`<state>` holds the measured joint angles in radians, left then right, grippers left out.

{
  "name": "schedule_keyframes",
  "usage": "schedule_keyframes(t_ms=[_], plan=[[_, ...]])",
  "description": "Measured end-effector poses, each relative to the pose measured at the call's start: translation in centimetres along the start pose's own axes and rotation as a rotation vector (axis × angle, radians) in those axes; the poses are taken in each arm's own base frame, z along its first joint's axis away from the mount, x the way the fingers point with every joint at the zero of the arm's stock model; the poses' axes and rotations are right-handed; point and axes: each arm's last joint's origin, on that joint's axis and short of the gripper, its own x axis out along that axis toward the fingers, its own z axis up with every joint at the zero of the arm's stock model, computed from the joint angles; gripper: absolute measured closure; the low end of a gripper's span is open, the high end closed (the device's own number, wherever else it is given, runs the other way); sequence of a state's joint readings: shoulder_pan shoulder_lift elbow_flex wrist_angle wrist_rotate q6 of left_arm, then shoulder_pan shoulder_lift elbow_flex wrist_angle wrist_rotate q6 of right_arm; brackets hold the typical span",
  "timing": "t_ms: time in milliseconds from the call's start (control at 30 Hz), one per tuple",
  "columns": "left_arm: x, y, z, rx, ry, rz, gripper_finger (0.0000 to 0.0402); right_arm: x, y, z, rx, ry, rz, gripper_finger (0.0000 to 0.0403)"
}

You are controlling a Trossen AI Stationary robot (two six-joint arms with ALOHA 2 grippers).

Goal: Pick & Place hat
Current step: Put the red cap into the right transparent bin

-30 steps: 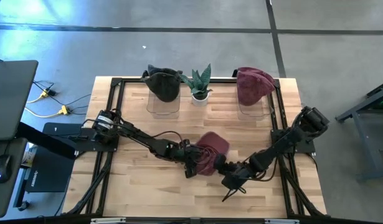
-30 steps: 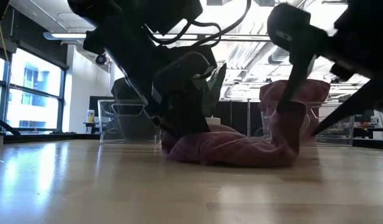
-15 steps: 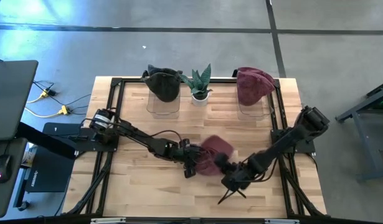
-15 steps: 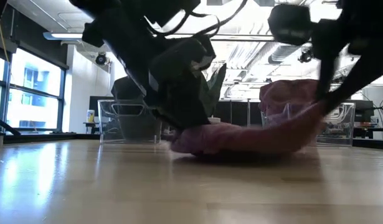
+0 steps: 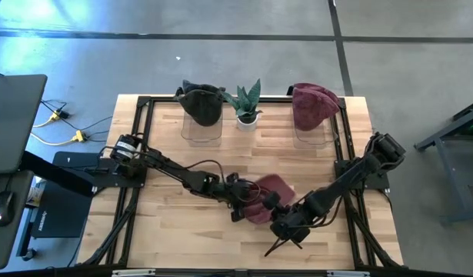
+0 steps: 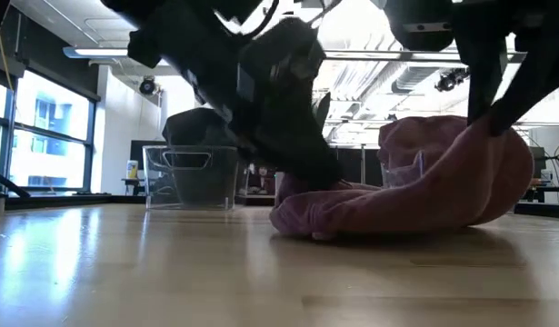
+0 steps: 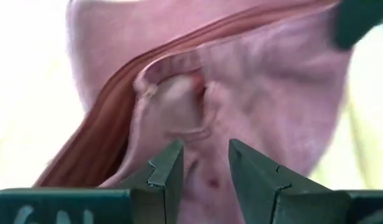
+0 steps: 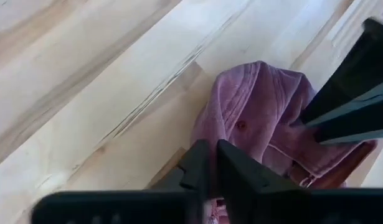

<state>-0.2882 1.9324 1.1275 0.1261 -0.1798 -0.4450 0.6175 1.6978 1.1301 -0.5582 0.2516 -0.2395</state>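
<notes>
Maroon hat (image 5: 268,198) lies lower centre of the surface (image 5: 167,223), between both hands. Left hand (image 5: 245,201) is at its left edge, part-closed; right hand (image 5: 273,211) clamps the lower right edge, nearly closed.

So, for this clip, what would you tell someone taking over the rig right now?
Left end effector: part-open at the soft maroon fabric hat, mid-table.
Right end effector: fingers nearly together, pinching the same hat's other edge.
Hat: partly raised, one side on the light wooden table.
Rear clear bins: one holds a black hat, the other a second maroon hat.
Done: right grip.
Left: lift and place.
</notes>
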Motion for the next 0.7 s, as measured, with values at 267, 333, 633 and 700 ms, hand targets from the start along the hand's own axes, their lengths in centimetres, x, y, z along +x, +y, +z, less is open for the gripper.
schedule_keyframes(t_ms=[267,333,633,700], plan=[[2.3,1.9,-0.2,-0.002,0.016,0.064,0.028,0.1,0.5,0.2,-0.025,0.006,-0.051,0.0386],[3.1,2.6,-0.3,-0.018,0.053,0.101,0.028,-0.2,1.0,0.3,-0.042,0.006,-0.061,0.0394],[2.8,3.5,1.1,-0.004,0.029,0.324,0.0317,-1.0,3.0,1.2,-0.014,-0.052,0.031,0.0397],[2.2,2.3,2.1,0.061,0.033,0.277,0.0331,-1.1,3.1,1.2,0.017,-0.051,0.027,0.0397]])
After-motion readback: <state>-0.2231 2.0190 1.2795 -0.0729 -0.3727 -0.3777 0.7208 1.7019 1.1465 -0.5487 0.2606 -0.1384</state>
